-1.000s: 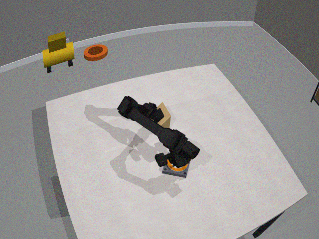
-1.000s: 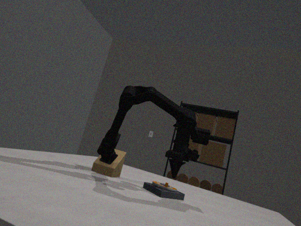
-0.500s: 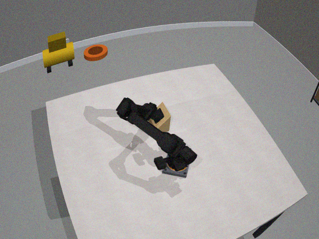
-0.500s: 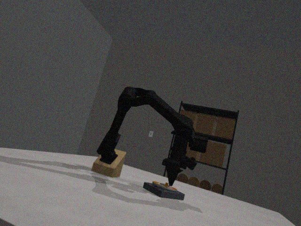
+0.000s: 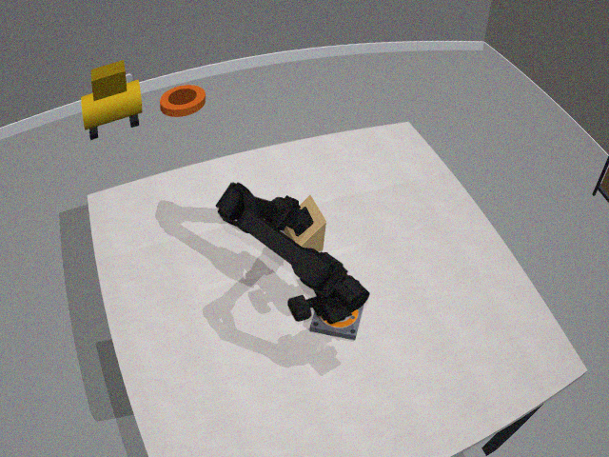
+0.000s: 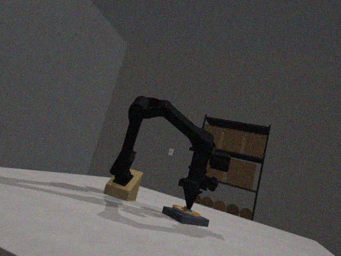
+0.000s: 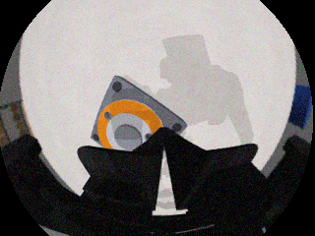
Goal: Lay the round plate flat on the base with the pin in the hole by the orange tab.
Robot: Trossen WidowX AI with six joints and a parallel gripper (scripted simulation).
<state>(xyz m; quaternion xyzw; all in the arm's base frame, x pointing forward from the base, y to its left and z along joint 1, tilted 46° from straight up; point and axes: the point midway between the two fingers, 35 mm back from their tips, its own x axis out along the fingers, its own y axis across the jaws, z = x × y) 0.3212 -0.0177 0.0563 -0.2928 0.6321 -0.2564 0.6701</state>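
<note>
Both fingers of the gripper [image 6: 188,205] are pinching together on nothing, forming one blunt tip hanging just over the orange plate [image 7: 129,130] directly below, probably for nudging it round on its grey base [image 6: 185,216].

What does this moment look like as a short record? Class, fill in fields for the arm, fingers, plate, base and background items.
arm: bent over from its tan mount block, wrist pointing straight down
gripper: shut, holding nothing, fingers pressed into one point
tip position: at the orange plate, near its rim; contact cannot be told
plate: round, orange, grey centre, lying on the base
base: grey square block on the white table
pin and tab: not discernible
background: yellow tank and orange ring on the floor; shelf of boxes
</note>
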